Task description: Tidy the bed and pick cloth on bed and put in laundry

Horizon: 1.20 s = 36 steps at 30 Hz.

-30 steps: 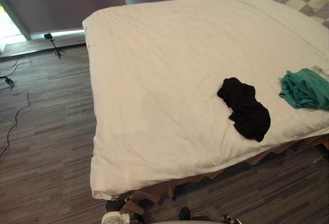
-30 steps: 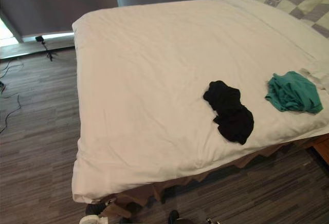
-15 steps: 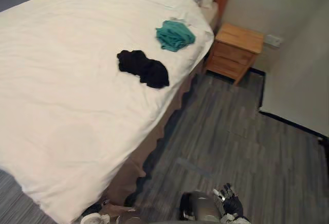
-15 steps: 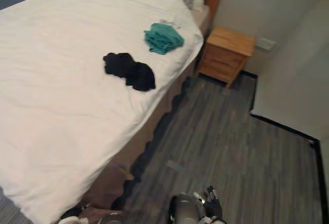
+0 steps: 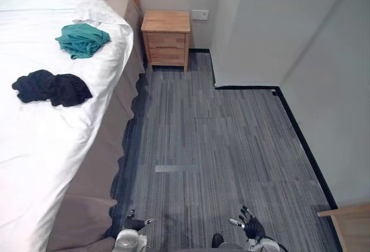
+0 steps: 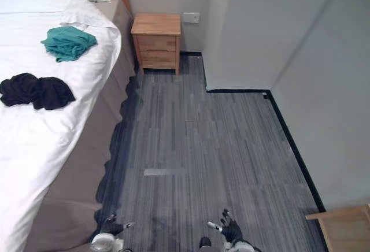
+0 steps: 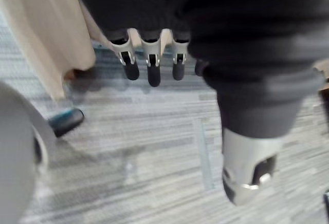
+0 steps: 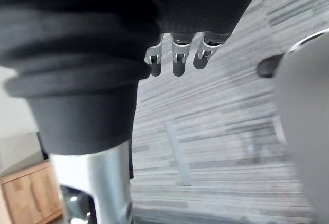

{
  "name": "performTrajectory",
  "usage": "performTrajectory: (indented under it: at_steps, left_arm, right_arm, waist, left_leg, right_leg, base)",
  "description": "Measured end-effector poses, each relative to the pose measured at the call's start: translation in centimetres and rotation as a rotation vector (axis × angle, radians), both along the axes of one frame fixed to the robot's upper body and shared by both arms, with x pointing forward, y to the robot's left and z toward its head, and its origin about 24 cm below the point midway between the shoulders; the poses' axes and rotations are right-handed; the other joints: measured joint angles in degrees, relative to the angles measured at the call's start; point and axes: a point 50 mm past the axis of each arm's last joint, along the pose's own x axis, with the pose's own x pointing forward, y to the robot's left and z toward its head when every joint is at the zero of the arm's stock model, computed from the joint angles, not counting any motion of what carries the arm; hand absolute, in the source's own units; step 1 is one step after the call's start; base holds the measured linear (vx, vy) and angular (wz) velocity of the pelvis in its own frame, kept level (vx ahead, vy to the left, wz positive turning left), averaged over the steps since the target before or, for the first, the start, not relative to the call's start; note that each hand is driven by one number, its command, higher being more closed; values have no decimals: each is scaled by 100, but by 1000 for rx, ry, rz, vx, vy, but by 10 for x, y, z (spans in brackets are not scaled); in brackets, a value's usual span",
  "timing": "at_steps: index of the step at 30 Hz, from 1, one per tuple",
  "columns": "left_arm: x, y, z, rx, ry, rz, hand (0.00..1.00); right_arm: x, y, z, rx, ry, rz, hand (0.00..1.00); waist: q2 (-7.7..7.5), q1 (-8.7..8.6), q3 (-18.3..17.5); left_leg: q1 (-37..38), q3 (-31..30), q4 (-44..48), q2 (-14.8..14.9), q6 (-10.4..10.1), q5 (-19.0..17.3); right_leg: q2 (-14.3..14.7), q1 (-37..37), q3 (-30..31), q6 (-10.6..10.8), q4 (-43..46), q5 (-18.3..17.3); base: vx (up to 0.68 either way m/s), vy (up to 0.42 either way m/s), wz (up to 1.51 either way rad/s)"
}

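A bed with a white duvet (image 5: 40, 142) runs along the left of the eye views. A crumpled black cloth (image 5: 52, 88) lies near its right edge, and a green cloth (image 5: 82, 39) lies farther up by a crumpled white cloth (image 5: 92, 14). My left hand (image 5: 134, 224) hangs low at the bottom of the view beside the bed skirt, fingers relaxed and holding nothing. My right hand (image 5: 250, 227) hangs low over the floor, also relaxed and holding nothing. In the wrist views the left hand's fingers (image 7: 149, 67) and the right hand's fingers (image 8: 177, 62) point straight at the grey floor.
A wooden nightstand (image 5: 166, 38) stands against the wall beside the bed head. A white wall corner (image 5: 243, 38) juts out to its right. Grey plank floor (image 5: 214, 148) stretches between bed and wall. A wooden furniture corner (image 5: 350, 229) shows at the lower right.
The camera has swung right: the bed slid to the left edge of the view, and the nightstand, wall and open floor came into sight. Both hands now show at the bottom.
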Motion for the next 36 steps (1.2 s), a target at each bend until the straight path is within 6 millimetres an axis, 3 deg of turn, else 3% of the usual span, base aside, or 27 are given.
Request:
performTrajectory:
  at_steps: [4,5,6,7,8,18,24,27,28,29,30,31,32,34,36]
  left_arm:
    - [9,-26,-1,-116,-53,73,0]
    - [7,-28,-1,-129,-50,73,0]
    - [7,-27,-1,-130,-66,69,0]
    - [5,-25,-1,-127,-63,73,0]
    - [-14,-19,-8,-90,54,93,0]
    - [-15,-18,-8,-90,59,98,0]
    - [-25,-3,-10,-106,104,280,0]
    - [-54,30,-9,-84,126,525,0]
    - [-58,38,-7,-74,117,574,0]
    - [-62,45,-5,-68,103,640,0]
    - [-63,44,-5,-79,98,675,0]
    - [-62,43,-5,-86,91,680,0]
    - [-56,32,-8,-122,88,675,0]
    - [-52,17,-11,-177,87,665,0]
    - [-57,19,-10,-179,82,679,0]
  right_arm:
    - [-19,-8,-6,-19,86,27,0]
    - [-22,-11,-7,-36,112,47,0]
    - [-24,-16,-9,-56,144,50,0]
    - [-25,-16,-9,-55,149,52,0]
    - [-35,-17,-11,19,142,-113,0]
    - [-36,-17,-12,19,151,-119,0]
    - [-55,-25,-20,20,324,-319,0]
    - [-59,-25,-23,19,412,-333,0]
    - [-58,-25,-23,9,426,-318,0]
    - [-58,-26,-24,-17,453,-293,0]
    - [-56,-32,-22,-54,466,-272,0]
    - [-52,-36,-21,-71,461,-277,0]
    - [-52,-44,-19,-96,466,-289,0]
    - [-49,-61,-14,-142,455,-306,0]
    - [-37,-68,-9,-159,402,-300,0]
  waist:
    - [138,-72,75]
    - [139,-64,82]
    - [175,38,67]
    - [199,55,59]
    - [168,-135,-83]
    - [168,-134,-90]
    - [166,-133,-83]
    - [225,-106,40]
    - [183,-100,58]
    - [146,-59,82]
    - [227,31,132]
    - [194,35,257]
    - [309,-21,457]
    - [489,-2,511]
    - [626,-1,569]
  left_leg:
    - [30,-255,54,275,-119,151]
    - [29,-603,39,194,-131,87]
    - [34,-1076,48,-19,-33,-227]
    - [26,-1131,76,-81,13,-306]
    - [246,-1585,-567,-563,162,84]
    - [240,-1590,-568,-563,162,84]
    - [269,-1442,-543,-487,142,74]
    - [1,-1094,707,86,-113,-451]
    - [-214,-1012,1258,192,-55,-535]
    - [-680,-873,2362,461,237,-484]
    - [-1084,-1057,3139,655,520,-238]
    - [-1316,-1279,3621,690,427,-190]
    - [-1475,-1457,3827,563,172,-463]
    - [-1498,-1194,3364,101,262,-759]
    - [-1449,-733,2196,-304,471,-673]
  right_leg:
    - [394,481,-83,-234,-901,379]
    - [404,437,-1,-234,-919,360]
    - [383,329,137,-200,-917,344]
    - [357,327,177,-178,-920,356]
    - [-21,643,-278,-11,-1112,599]
    - [-21,641,-286,-11,-1111,599]
    - [17,644,-258,-18,-1120,605]
    - [308,628,-180,-226,-1108,345]
    - [329,626,-180,-263,-1114,313]
    - [375,629,-186,-352,-1149,253]
    - [442,731,-286,-419,-1125,156]
    - [381,739,-306,-421,-985,160]
    - [330,815,-281,-466,-805,138]
    - [198,854,-244,-409,-703,60]
    - [151,972,-228,-299,-710,-11]
  base:
    - [-129,-229,-11]
    - [-123,-45,-35]
    - [-112,0,-48]
    - [-38,34,-45]
    - [-10,15,-10]
    - [0,0,0]
    - [-2,-3,-8]
    - [-25,-77,-56]
    - [-68,-80,-59]
    - [-37,-160,-60]
    - [29,-163,-48]
    - [49,-84,-9]
    - [46,68,16]
    - [50,135,0]
    - [102,117,-10]
